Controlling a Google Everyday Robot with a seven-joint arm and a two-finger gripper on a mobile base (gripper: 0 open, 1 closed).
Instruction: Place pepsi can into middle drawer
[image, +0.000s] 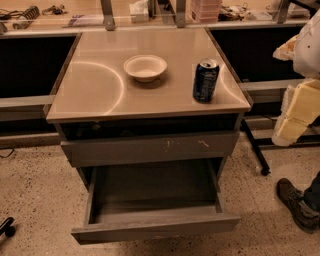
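Hand (299, 112) hangs at view's right edge, apart from upright pepsi can (205, 80); it is open.

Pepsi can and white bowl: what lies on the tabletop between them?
Nothing: the camera view shows bare beige tabletop between the dark blue metal pepsi can and the cream-white round bowl. The gripper hangs beyond the table's right edge.

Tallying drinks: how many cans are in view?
1. The pepsi can stands on the cabinet top near its front right corner, right of the bowl. The open drawer holds none. The gripper hangs right of the cabinet top.
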